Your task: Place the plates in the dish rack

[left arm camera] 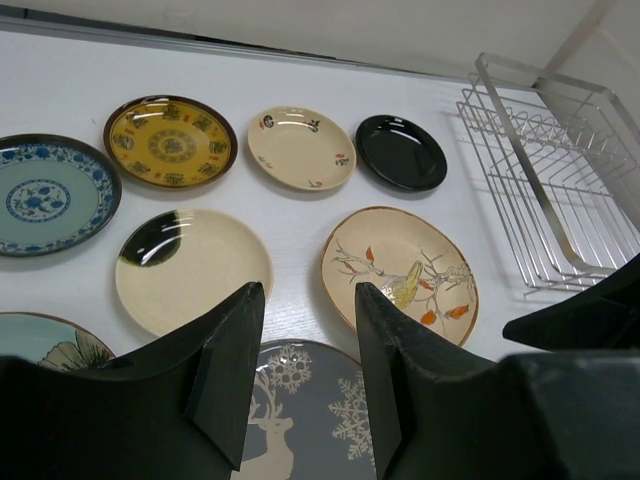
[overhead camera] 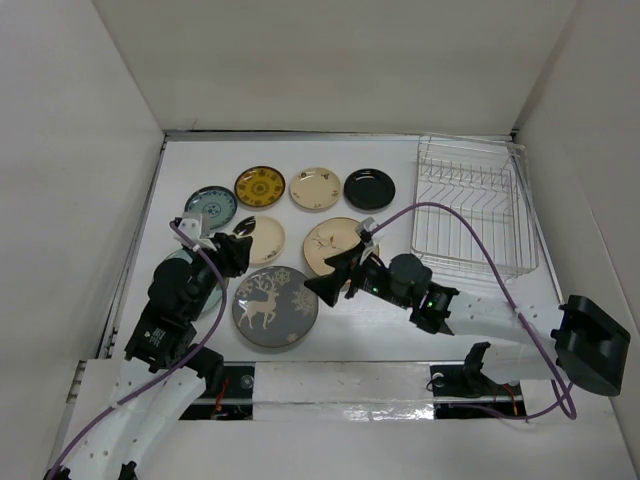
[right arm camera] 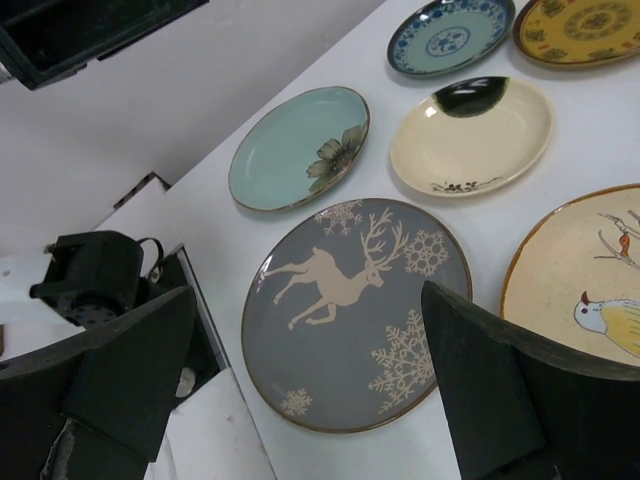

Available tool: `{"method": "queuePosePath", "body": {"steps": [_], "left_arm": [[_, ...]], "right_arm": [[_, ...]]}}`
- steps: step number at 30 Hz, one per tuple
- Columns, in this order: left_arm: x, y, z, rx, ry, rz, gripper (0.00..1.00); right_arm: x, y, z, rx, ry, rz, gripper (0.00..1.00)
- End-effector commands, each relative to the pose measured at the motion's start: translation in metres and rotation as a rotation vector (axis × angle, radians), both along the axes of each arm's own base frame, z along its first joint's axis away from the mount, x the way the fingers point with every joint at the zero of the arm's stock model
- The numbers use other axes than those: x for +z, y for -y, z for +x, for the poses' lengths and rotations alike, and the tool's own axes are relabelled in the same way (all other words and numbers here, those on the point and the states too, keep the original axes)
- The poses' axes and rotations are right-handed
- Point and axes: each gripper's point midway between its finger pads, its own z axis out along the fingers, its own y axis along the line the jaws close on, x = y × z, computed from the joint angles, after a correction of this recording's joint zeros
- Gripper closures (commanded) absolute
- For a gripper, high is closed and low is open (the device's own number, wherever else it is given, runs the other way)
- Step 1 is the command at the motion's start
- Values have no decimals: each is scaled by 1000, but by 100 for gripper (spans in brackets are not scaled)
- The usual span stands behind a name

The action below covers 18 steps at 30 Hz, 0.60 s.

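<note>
The large grey deer plate (overhead camera: 275, 307) lies flat at the near middle of the table. My right gripper (overhead camera: 335, 275) is open and empty, hovering over that plate's right rim; in the right wrist view the gripper (right arm camera: 308, 295) straddles the grey plate (right arm camera: 350, 320). My left gripper (overhead camera: 238, 250) is open and empty above the cream plate with a dark patch. The tan bird plate (overhead camera: 335, 245) lies just beyond the grey plate. The white wire dish rack (overhead camera: 470, 205) stands at the far right, with no plates in it.
Behind lie a cream plate with a dark patch (overhead camera: 262, 238), a blue-patterned plate (overhead camera: 211, 206), a yellow-patterned plate (overhead camera: 260, 186), a small cream plate (overhead camera: 315, 188) and a black plate (overhead camera: 369, 188). A teal flower plate (right arm camera: 298, 148) sits at the left near the table edge. White walls surround the table.
</note>
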Motion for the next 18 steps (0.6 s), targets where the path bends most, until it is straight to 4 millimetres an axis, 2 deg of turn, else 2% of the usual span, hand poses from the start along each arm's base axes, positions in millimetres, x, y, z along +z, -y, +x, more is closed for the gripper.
{"method": "queuePosePath", "body": {"steps": [1, 3, 5, 6, 7, 8, 10, 11, 12, 14, 15, 16, 17, 18], "left_arm": [[11, 3, 4, -14, 40, -6, 61], [11, 4, 4, -16, 38, -6, 61], [13, 4, 3, -17, 46, -10, 61], [16, 3, 2, -18, 55, -13, 61], [17, 3, 1, -18, 60, -16, 61], [18, 3, 0, -18, 68, -19, 61], [25, -1, -3, -9, 91, -30, 62], [27, -3, -4, 0, 102, -36, 62], [32, -10, -7, 31, 122, -48, 62], [38, -19, -10, 73, 145, -67, 64], [45, -31, -13, 129, 172, -83, 66], [47, -36, -15, 156, 182, -93, 68], [49, -43, -18, 185, 193, -108, 72], [56, -54, -23, 229, 227, -132, 75]], "right_arm": [[43, -2, 6, -46, 57, 136, 0], [43, -15, -6, 49, 62, 150, 0], [51, -26, -10, 96, 54, 191, 0], [53, -32, -9, 106, 48, 199, 0], [39, -41, -5, 114, 19, 162, 0], [48, -49, -2, 121, 28, 167, 0], [32, -60, 3, 116, 13, 112, 0], [32, -62, 7, 103, 28, 103, 0], [36, -66, 8, 112, 39, 108, 0], [21, -74, 9, 136, 23, 34, 0], [15, -81, 6, 156, 11, 4, 0], [17, -90, 6, 183, 7, -21, 0], [0, -101, -2, 246, -1, -63, 14], [5, -111, 0, 268, 2, -72, 45]]}}
